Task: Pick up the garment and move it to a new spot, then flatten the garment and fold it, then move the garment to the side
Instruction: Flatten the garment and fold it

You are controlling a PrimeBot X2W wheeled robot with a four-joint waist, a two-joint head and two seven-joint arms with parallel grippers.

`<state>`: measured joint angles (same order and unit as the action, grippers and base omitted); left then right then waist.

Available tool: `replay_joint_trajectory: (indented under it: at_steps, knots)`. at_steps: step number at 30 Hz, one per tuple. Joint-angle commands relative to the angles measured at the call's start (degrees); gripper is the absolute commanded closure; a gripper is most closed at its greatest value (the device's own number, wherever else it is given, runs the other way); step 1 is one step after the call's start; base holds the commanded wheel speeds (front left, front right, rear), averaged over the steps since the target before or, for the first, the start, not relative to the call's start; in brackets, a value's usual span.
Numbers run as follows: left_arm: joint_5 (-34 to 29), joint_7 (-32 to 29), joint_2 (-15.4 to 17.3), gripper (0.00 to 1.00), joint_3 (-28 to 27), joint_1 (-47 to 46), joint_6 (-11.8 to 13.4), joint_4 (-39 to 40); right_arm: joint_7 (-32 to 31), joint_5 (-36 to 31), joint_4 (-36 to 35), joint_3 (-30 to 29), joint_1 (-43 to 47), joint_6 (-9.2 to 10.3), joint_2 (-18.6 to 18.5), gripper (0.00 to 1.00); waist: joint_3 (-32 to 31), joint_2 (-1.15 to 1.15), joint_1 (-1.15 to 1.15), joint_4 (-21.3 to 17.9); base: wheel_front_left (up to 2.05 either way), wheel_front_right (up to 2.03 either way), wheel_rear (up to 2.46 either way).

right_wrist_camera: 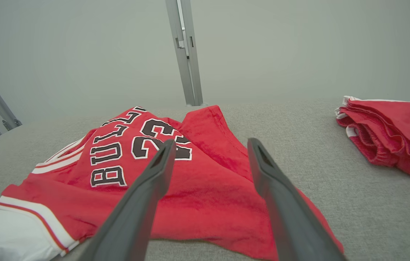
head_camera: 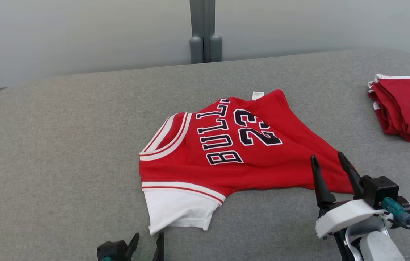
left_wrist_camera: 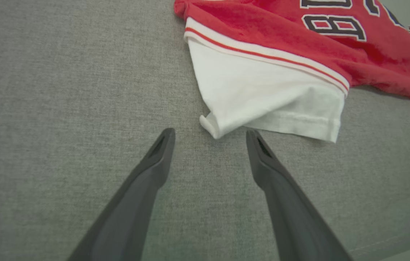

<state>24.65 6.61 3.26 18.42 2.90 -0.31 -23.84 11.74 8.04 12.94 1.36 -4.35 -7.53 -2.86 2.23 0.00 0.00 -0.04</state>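
Red jersey (head_camera: 241, 152) looks limp and light; I'd pinch its white sleeve (left_wrist_camera: 263, 90) and hem (right_wrist_camera: 226, 232). My left gripper (left_wrist_camera: 210, 131) and right gripper (right_wrist_camera: 211, 141) gape empty.

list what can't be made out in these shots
Tag print: head view, too small.
Red pile: head view, cut off by right edge.
Left tool: head view, body cut off by bottom edge.
Jersey: right wrist view, partly behind right tool fingers.
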Motion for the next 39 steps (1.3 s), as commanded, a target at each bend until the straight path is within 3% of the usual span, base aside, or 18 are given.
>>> replay_joint_trajectory:
  at_steps: [1,6,7,8,9,10,11,14,27,33,39]
  knots:
    - [0.3,0.6,0.1,0.0,0.0,-1.4,-0.2,-0.7,0.3,0.2,0.2,-0.1,-0.7,0.09,-0.1,0.0,0.5,0.0,0.0,-0.6,0.0,0.0,0.0]
    - [0.5,2.6,0.0,0.0,0.5,-3.7,-0.2,-3.9,0.2,-0.1,0.7,-0.8,-0.7,0.09,-0.1,0.0,1.3,0.0,0.0,-1.8,0.0,0.0,0.0]
    - [0.5,2.9,0.0,0.05,0.5,-4.0,-0.2,-4.4,0.3,-0.1,0.8,-0.9,-0.7,0.09,-0.1,0.0,1.4,0.0,0.0,-2.1,0.0,0.0,0.0]
    - [0.7,3.1,0.0,0.25,0.7,-4.4,-0.2,-5.1,0.3,-0.1,0.9,-1.0,-0.8,0.09,-0.1,0.0,1.5,0.0,0.0,-2.3,0.0,0.0,0.0]
    - [0.7,3.4,0.0,0.33,0.8,-4.7,-0.4,-5.6,0.4,-0.1,1.0,-1.1,-0.7,0.09,-0.1,0.0,1.6,0.0,0.0,-2.5,0.0,0.0,0.0]
    - [0.8,3.7,-0.1,0.55,0.9,-5.0,-0.5,-6.1,0.4,0.0,1.2,-1.4,-0.6,0.09,-0.1,0.0,1.6,0.0,0.0,-2.6,0.0,0.0,0.0]
    - [1.0,4.0,-0.1,0.6,1.0,-5.2,-0.6,-6.5,0.4,-0.1,1.5,-1.8,-0.6,0.09,-0.1,0.0,1.7,0.0,0.0,-2.7,0.0,0.0,0.0]
    - [1.2,5.1,-0.1,1.0,1.3,-5.8,-1.0,-7.1,-0.1,-0.1,3.1,-4.2,0.1,0.09,-0.1,0.0,1.7,0.0,0.0,-2.9,0.0,0.0,0.0]
    - [1.4,7.5,0.7,1.0,1.0,-6.0,-0.1,-4.8,-0.6,-6.3,21.7,-18.9,-5.5,0.09,-0.1,0.0,1.9,0.0,0.0,-0.5,0.0,0.0,0.0]
    - [1.2,7.5,0.8,1.0,1.4,-5.5,0.0,-3.4,-3.5,-8.5,31.1,-19.5,-10.3,0.09,-0.1,0.0,2.0,0.0,0.0,0.5,0.0,0.0,0.0]
    - [1.5,7.7,1.0,1.0,1.3,-5.1,0.4,-2.1,-3.3,-7.7,35.9,-17.8,-13.3,0.09,-0.1,0.0,2.1,0.0,0.0,0.5,0.0,0.0,0.0]
